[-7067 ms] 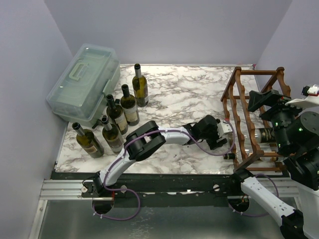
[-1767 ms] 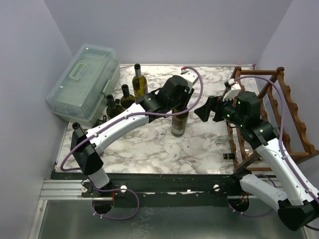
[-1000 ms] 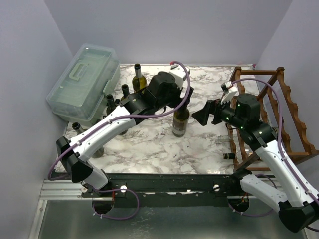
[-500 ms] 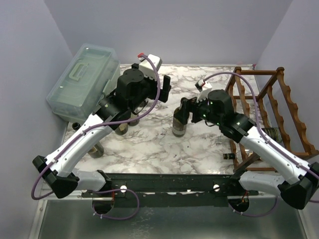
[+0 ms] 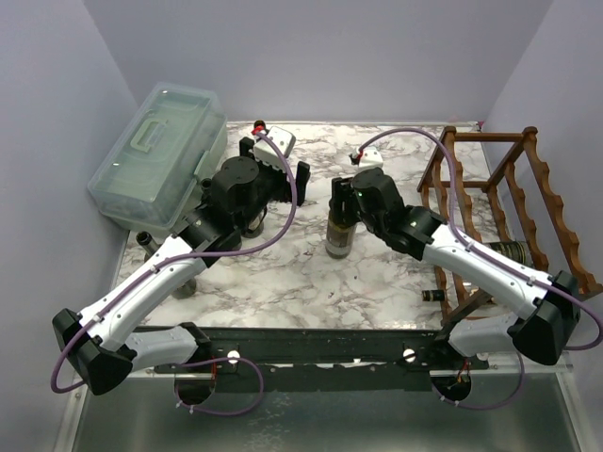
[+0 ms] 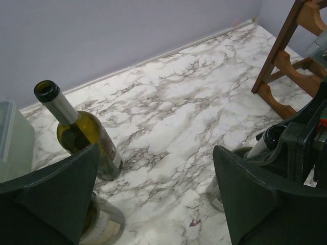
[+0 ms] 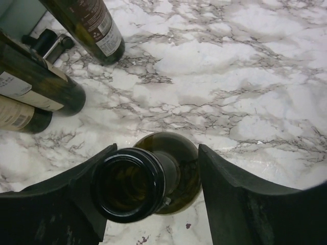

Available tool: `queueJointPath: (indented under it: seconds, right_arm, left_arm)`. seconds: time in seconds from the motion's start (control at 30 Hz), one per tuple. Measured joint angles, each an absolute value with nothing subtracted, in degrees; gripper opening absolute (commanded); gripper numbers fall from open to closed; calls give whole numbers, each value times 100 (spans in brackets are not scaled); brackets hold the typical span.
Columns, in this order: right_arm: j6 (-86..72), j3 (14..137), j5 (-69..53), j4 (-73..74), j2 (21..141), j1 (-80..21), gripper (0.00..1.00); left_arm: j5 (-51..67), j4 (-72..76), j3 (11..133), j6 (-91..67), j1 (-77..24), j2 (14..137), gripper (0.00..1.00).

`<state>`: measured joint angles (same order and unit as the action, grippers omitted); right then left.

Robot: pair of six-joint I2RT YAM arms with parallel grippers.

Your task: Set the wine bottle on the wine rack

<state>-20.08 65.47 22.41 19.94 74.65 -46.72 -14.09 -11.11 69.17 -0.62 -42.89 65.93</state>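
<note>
The wine bottle (image 5: 339,231) stands upright near the middle of the marble counter (image 5: 283,278), well apart from the wine rack (image 5: 485,137) at the counter's right edge. The right claw (image 5: 338,191) is down at the bottle's neck. In the right wrist view its two fingers (image 7: 76,204) flank the open mouth of the wine bottle (image 7: 130,185). The left one sits right against the rim, while a gap shows on the other side, so the right claw (image 7: 156,149) is part-way open and not clamped.

The left claw (image 5: 275,165) hangs to the left of the bottle and apart from it. In its own view the left claw (image 6: 156,153) is spread wide with counter and parts of bottles showing between the fingers.

Just beyond that claw stands a green bottle (image 6: 76,127), with more bottles (image 7: 36,87) clustered beside it. Behind them, at the counter's far left, sits a translucent lidded box (image 5: 160,151). One dark bottle (image 5: 513,252) lies in the rack's lower tier.
</note>
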Motion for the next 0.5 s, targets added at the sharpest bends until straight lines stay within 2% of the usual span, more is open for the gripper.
queueJointPath:
  seconds: [0.1, 0.23, 0.37, 0.5]
  right_arm:
    - [-1999, 6696, 2539, 1992, 7636, -4770, 55]
    - [-1979, 6746, 2827, 1990, 7721, -4851, 41]
    - [-1920, 6744, 2995, 1990, 7725, -4871, 32]
    - [-1850, 6744, 3103, 1979, 7723, -4871, 6]
  left_arm:
    - [-1448, -958, 6851, -1, -4287, 6547, 92]
    - [-1485, -801, 6812, 47, -4287, 6462, 91]
    - [-1529, -696, 6772, 73, -4287, 6412, 91]
    - [-1553, -648, 6751, 75, -4287, 6412, 91]
